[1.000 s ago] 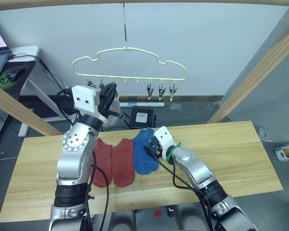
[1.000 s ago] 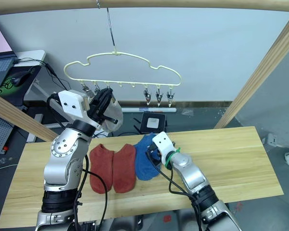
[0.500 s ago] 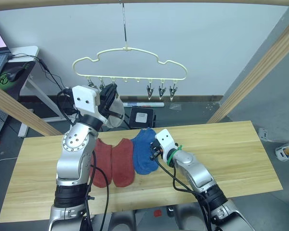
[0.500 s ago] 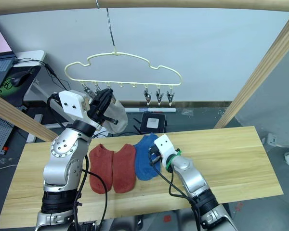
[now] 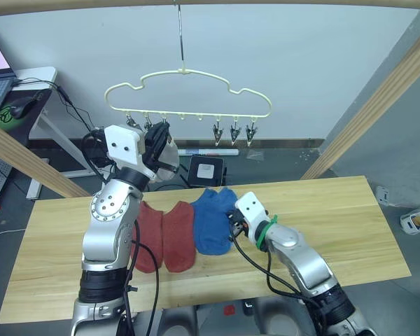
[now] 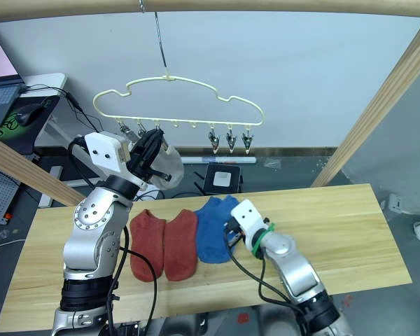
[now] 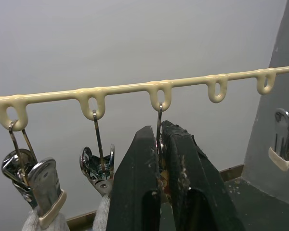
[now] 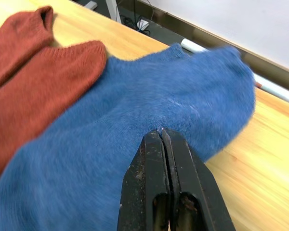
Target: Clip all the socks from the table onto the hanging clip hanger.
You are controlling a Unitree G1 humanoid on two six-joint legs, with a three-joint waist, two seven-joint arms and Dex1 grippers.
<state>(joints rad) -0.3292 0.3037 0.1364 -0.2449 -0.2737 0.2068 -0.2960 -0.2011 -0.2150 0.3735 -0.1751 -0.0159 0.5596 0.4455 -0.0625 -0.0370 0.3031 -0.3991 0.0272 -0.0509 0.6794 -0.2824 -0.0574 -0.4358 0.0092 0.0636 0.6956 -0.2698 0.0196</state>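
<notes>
Now the left gripper (image 7: 160,144) is closed around a metal clip (image 7: 159,159) of the clip hanger (image 5: 187,94), while the right gripper (image 8: 162,137), fingers pressed together, drags the upper of two blue socks to the right on the table (image 5: 336,217).

Silver-grey metal arms with rounded joint housings, black segments near the base. White boxy wrist modules. Black cables loop along both arms. Green band around right wrist. Each end effector has two scuffed black fingers.

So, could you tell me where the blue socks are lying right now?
The blue socks lie mid-table, with the rust-red socks on the robot's left and the right gripper at their other edge.
</notes>
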